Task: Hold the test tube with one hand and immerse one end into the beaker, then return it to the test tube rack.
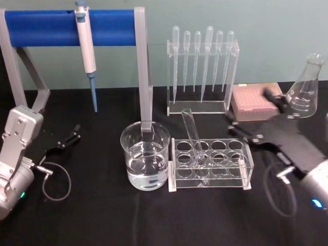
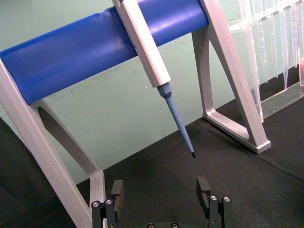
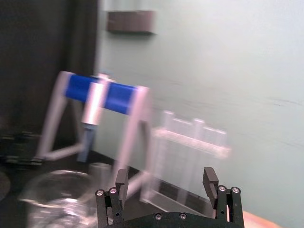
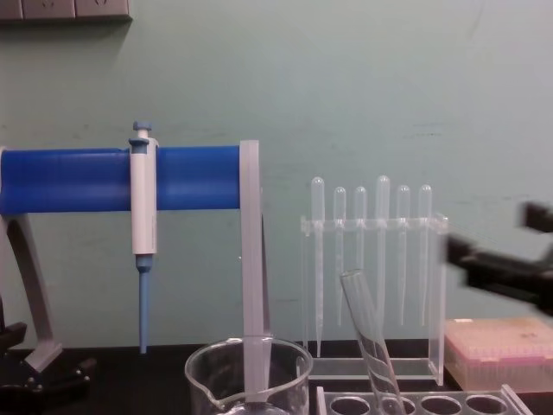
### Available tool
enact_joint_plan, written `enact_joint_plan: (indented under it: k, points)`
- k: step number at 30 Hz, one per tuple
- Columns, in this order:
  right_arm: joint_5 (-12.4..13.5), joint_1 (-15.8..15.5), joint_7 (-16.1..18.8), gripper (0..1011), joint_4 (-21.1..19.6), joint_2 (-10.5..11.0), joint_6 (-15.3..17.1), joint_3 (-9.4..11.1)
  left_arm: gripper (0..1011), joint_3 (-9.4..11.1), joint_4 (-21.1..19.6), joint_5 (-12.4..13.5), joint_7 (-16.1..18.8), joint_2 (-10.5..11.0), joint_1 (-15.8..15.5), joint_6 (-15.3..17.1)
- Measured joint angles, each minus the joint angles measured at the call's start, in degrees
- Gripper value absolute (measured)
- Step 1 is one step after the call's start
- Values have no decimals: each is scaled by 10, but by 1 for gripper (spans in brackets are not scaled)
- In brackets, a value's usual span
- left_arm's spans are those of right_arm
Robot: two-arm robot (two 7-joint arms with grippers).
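The test tube (image 1: 191,134) leans in the clear rack (image 1: 209,163) at the table's middle, its rim tilted back and to the left; the chest view shows its upper part (image 4: 366,333). The beaker (image 1: 146,155), part filled with clear liquid, stands just left of the rack, and its rim (image 4: 250,370) shows low in the chest view. My right gripper (image 1: 256,118) hovers open to the right of the rack with nothing between its fingers. It looks blurred in the chest view (image 4: 501,275), and the right wrist view (image 3: 166,183) shows it open. My left gripper (image 1: 69,137) rests open at the far left (image 2: 160,192).
A blue-barred stand (image 1: 70,28) holding a pipettor (image 1: 86,47) rises behind the beaker, one grey leg just behind its rim. A rack of plastic pipettes (image 1: 202,72), a pink tip box (image 1: 253,104) and a conical flask (image 1: 306,89) stand at the back right.
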Motion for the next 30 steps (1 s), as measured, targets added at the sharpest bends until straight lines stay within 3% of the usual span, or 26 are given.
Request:
enact_joint_plan:
  k: [3,8,15,19,22,30]
  points:
    - [-12,-23,-38,1000,-7,-6,9,37,1000,0,0,0,0,0,0,0]
    - [-37,-18,-78,1000,29,-24,23,57,1000,0,0,0,0,0,0,0]
    - [-78,25,-99,1002,138,-49,32,48,1000,0,0,0,0,0,0,0]
    - [-91,39,-96,1000,168,-56,43,40,1000,0,0,0,0,0,0,0]
    - [-101,45,-92,1000,173,-58,57,36,1000,0,0,0,0,0,0,0]
    - [-98,45,-90,1002,172,-57,54,36,1000,0,0,0,0,0,0,0]
